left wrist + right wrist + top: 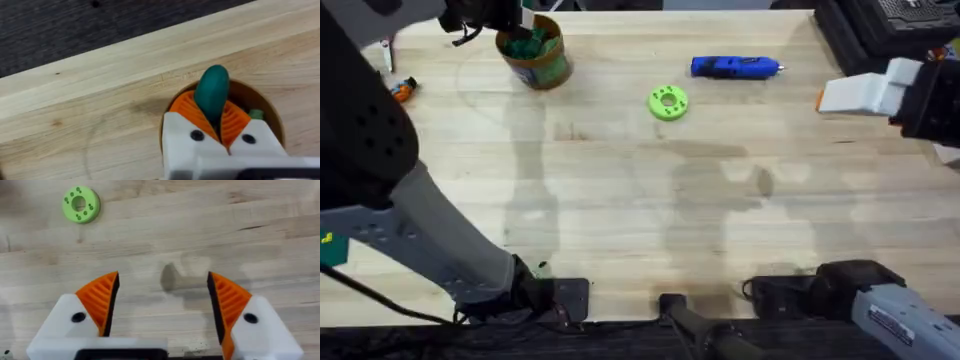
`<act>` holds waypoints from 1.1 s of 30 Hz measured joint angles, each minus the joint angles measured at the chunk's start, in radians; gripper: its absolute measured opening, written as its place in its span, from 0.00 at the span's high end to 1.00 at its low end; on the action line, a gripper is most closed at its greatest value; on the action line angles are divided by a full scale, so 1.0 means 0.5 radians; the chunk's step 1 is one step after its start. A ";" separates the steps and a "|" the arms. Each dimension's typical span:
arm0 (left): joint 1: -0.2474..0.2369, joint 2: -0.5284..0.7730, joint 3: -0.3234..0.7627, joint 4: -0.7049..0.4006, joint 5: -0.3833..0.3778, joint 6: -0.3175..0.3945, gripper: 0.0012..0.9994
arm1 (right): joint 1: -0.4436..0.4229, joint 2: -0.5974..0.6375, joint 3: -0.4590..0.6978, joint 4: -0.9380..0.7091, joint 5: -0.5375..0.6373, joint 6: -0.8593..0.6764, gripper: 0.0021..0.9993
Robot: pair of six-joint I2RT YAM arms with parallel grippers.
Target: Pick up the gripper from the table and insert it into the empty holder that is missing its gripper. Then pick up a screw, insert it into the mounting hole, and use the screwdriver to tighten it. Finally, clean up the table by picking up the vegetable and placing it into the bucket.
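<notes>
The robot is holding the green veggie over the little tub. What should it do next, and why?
Probably open the left gripper and let go. Its orange pads pinch the vegetable right over the bucket's open mouth, so it should drop inside.

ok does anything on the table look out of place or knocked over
Nothing looks spilled or damaged. The bucket stands upright at the far left, the left pincer holding the vegetable over its opening. The screwdriver lies on its side near the green disc, which sits flat.
</notes>
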 joint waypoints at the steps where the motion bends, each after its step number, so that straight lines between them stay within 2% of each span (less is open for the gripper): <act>1: -0.002 0.011 0.000 0.024 -0.016 -0.001 0.98 | 0.000 0.000 0.000 0.000 0.000 0.000 0.04; 4: -0.002 0.028 0.000 0.066 -0.030 -0.001 0.98 | 0.000 0.000 0.000 0.000 0.000 0.000 0.04; 12: -0.002 0.029 0.000 0.080 -0.033 -0.009 0.80 | 0.000 0.000 0.000 0.000 0.000 0.000 0.04; 17: -0.002 0.029 0.000 0.079 -0.033 -0.009 0.77 | 0.000 0.000 0.000 0.000 0.000 0.000 0.04; 33: -0.002 0.029 0.000 0.079 -0.032 -0.015 0.44 | 0.000 0.000 0.000 0.000 0.000 0.000 0.04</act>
